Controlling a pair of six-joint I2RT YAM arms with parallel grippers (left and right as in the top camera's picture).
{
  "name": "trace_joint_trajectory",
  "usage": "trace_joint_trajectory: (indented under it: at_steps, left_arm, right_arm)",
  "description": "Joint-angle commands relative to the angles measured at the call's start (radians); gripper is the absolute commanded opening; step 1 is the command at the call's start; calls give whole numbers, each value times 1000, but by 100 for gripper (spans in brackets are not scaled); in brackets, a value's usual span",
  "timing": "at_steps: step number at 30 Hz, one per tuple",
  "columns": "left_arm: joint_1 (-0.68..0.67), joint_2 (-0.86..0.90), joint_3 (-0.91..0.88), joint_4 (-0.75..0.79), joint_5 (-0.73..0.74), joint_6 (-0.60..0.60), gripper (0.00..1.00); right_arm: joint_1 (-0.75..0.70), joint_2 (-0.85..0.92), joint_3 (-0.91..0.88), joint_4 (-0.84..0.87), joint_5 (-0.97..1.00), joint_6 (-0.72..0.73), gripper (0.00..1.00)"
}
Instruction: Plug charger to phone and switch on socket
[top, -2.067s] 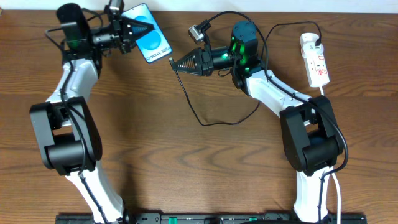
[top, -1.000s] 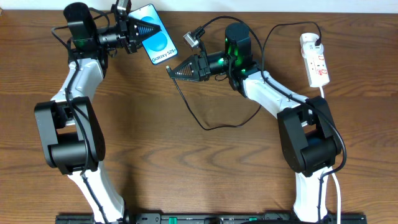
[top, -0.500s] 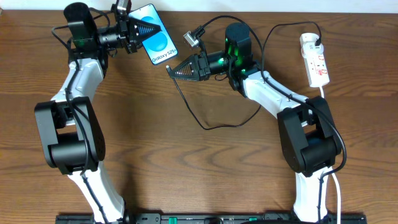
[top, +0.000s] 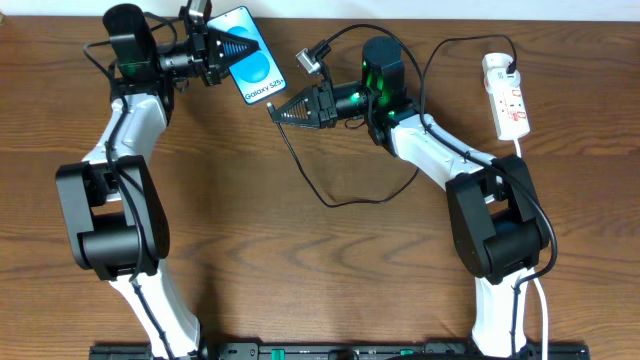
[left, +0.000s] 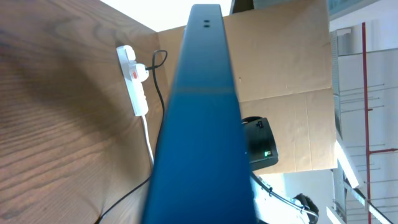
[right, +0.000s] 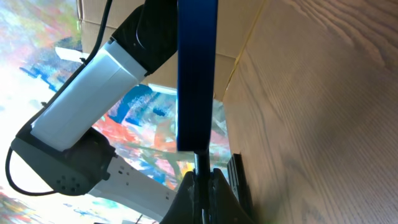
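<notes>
A brown wooden table (top: 300, 280) stands before cardboard panels (left: 286, 93), brightly lit.

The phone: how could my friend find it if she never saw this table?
On the brown wooden table, go to the far edge, left of the middle, where the left gripper reaches. The phone is the small rectangle it holds. Only it has a bright blue screen with dark letters; the cable is black, the power strip white.

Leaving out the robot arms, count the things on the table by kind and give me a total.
phone: 1
charger: 1
power strip: 1
Total: 3
</notes>
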Motion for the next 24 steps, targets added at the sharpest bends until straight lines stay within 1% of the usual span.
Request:
trace_joint_trajectory:
  at_steps: [1,12,24]
  left_arm:
    - [-17,-34,13,9,28,32,7]
    - [-14,-34,-18,9,28,39,7]
    - [37,-34,-18,9,28,49,7]
  right_arm:
    - [-3,3,2,4,5,-18,1]
    - [-6,3,2,3,-3,-18,1]
    - [-11,3,2,3,-29,-18,1]
